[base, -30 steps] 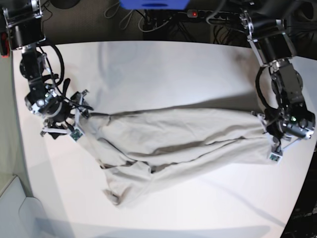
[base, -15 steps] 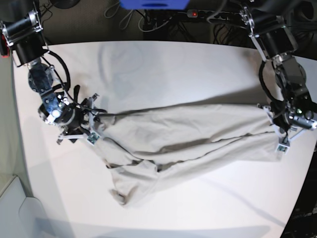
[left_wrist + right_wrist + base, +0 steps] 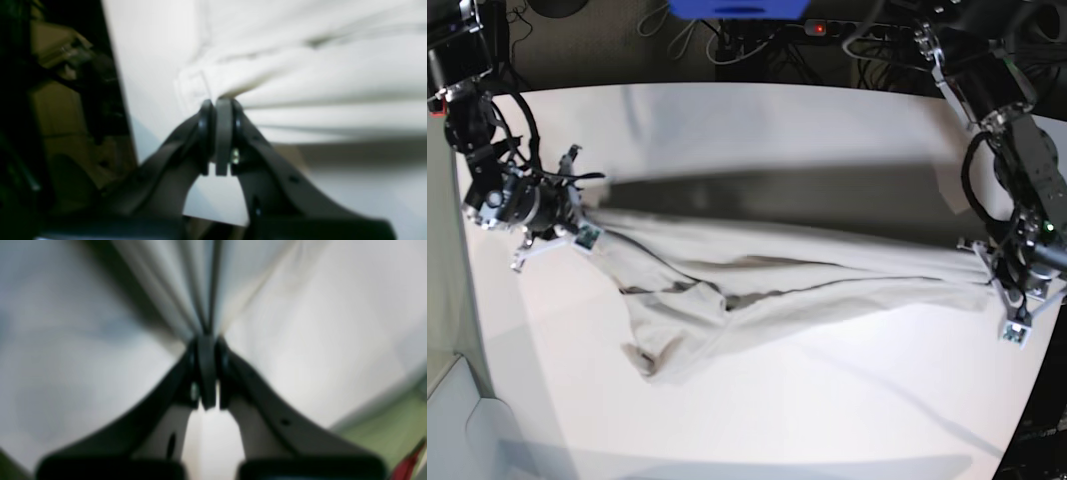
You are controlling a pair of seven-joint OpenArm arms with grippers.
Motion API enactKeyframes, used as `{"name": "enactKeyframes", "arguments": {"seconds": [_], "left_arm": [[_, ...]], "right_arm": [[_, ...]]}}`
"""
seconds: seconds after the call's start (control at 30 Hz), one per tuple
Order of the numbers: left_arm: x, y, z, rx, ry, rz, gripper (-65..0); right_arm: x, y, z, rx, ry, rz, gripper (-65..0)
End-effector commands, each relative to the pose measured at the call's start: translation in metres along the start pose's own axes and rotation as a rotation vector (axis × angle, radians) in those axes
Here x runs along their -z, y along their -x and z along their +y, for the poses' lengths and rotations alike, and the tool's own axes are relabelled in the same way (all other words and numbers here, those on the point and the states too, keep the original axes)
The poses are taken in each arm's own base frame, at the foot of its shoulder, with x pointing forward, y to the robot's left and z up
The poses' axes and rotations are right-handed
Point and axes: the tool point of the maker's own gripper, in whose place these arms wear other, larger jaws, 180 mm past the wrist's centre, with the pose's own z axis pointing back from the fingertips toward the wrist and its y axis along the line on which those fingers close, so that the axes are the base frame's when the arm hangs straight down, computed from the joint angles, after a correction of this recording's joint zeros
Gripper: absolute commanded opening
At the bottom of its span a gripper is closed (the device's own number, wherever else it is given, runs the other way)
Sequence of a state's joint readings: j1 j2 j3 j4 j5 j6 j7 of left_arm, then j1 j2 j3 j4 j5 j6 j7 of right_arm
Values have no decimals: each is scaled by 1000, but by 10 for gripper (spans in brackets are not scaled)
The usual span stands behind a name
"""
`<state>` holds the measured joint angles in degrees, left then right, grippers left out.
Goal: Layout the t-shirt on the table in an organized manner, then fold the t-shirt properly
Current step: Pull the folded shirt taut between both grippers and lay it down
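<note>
Now the t-shirt is seen stretched as a long band across the middle of the table, from about 9 o'clock to about 3 o'clock in the base view. It is held up at both ends, and a dark shadow is thrown on the white top behind it. One loose part hangs down toward 7 o'clock and rests on the table. At the 3 o'clock end the cloth is pinched by the left gripper, its jaws closed on a bunched hem. At the 9 o'clock end the right gripper is closed on gathered folds; that wrist view is blurred.
</note>
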<state>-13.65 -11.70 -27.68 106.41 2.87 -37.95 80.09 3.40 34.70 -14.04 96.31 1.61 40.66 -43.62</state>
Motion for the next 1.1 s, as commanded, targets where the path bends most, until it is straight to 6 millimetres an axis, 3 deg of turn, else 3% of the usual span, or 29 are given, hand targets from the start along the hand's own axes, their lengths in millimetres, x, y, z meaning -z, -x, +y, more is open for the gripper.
{"name": "enactKeyframes", "arguments": {"seconds": [0.0, 0.13, 0.27, 0.4, 0.67, 0.83, 0.87, 1.07], "left_arm": [[-12, -10, 21, 3, -73, -30, -647], [-29, -24, 27, 5, -113, -91, -647], [-28, -30, 29, -4, -114, -101, -647], [-22, -30, 20, -15, -85, -92, -647], [29, -7, -4, -52, 66, 58, -647], [38, -10, -8, -64, 80, 27, -648], [41, -10, -9, -66, 88, 26, -648], [49, -27, -12, -87, 112, -47, -648]], "right_arm": [[-26, -19, -39, -18, 125, -57, -650], [-90, -47, -86, -31, 349, -129, -650], [-110, -63, -120, -3, 450, -165, -650], [-86, -55, -110, 10, 380, -128, -650], [-21, -48, -77, 1, 184, -50, -650], [6, -46, -90, 92, 143, -60, -650], [9, -54, -94, 104, 142, -79, -650], [7, -72, -127, 136, 181, -114, -650]]}}
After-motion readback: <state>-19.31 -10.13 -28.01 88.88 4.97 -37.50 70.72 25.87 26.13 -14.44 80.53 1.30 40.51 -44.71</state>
